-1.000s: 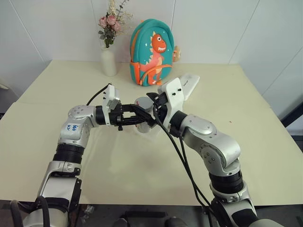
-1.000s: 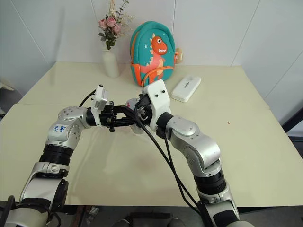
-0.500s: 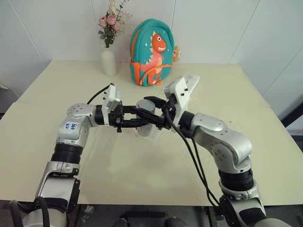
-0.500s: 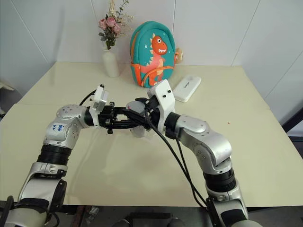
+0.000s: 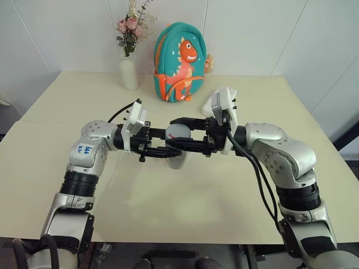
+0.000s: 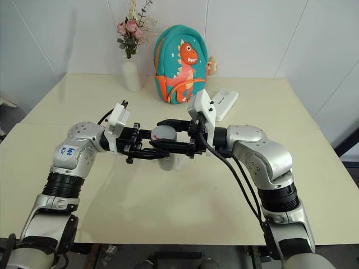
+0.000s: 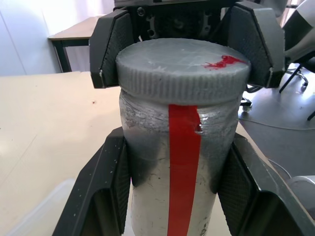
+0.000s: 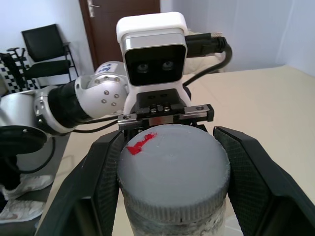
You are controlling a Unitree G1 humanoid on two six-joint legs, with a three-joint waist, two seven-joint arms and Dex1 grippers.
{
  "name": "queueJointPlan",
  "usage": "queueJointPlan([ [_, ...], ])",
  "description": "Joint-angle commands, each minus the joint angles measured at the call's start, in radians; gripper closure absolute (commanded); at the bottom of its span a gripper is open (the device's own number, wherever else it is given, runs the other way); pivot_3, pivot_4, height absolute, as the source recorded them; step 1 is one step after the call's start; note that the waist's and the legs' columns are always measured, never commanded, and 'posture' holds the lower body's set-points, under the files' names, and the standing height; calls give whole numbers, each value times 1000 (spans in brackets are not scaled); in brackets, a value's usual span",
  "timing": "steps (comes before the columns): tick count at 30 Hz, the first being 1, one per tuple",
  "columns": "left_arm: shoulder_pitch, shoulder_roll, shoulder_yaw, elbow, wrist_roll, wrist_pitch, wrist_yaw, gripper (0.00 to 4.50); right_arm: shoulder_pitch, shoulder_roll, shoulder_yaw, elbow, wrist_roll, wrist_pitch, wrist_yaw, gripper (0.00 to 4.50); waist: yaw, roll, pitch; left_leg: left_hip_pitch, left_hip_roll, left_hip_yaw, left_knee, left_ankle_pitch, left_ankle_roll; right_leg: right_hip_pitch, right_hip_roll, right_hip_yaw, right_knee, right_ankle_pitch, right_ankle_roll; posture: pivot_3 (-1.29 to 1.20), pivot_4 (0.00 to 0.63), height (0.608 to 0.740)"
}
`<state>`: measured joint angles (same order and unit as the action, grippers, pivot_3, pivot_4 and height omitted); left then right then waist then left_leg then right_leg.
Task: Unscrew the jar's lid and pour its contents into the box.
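Grey ribbed metallic screw lid (image 8: 173, 167) now sits clamped between the right gripper (image 5: 178, 129) jaws, which have closed on it within the last second as that wrist swung level. Left gripper (image 5: 168, 152) stays clamped on the small clear cylindrical red-striped jar (image 7: 177, 182), held above the cream table (image 5: 168, 196). Judgement: unscrewing can start. Clear plastic tray not identifiable beyond.

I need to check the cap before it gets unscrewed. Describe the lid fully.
The lid is a round grey cap with a ribbed rim and a flat top bearing a red smear. It looks like dull plastic or metal. It sits level on the upright jar, still screwed on. The right gripper is shut on its rim; the left gripper clamps the jar below.
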<state>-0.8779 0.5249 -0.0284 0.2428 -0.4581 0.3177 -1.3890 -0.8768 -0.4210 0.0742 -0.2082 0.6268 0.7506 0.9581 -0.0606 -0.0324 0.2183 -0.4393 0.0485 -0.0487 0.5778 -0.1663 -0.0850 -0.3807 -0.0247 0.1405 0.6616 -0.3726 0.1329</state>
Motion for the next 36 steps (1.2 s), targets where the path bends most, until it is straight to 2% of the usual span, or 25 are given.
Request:
queueJointPlan([
  [1,1,31,63,29,-11,4,46,2495,-18,-16,12,-6,63,-18,125,1942,0,0,0,0,0,0,0,0,0,0,0,0,0,0,0,0,150,740],
  [8,6,32,63,22,-17,5,49,2495,-29,-27,38,26,18,-71,166,1942,1,0,0,0,0,0,1,0,0,0,0,0,0,0,0,0,150,740],
  [9,7,33,63,20,-18,4,49,2495,-30,-26,39,27,16,-74,163,1178,1,0,0,0,0,0,1,0,0,0,0,0,0,0,0,0,150,740],
  [13,11,31,62,13,-20,5,51,2495,-34,-10,37,40,-3,-97,131,25,0,0,0,0,0,0,1,0,0,0,0,0,0,0,0,0,150,740],
  [36,9,35,32,4,-22,13,-5,2495,-94,21,37,95,-90,-125,37,25,1,0,0,0,0,0,1,0,0,0,0,0,1,0,0,0,150,740],
])
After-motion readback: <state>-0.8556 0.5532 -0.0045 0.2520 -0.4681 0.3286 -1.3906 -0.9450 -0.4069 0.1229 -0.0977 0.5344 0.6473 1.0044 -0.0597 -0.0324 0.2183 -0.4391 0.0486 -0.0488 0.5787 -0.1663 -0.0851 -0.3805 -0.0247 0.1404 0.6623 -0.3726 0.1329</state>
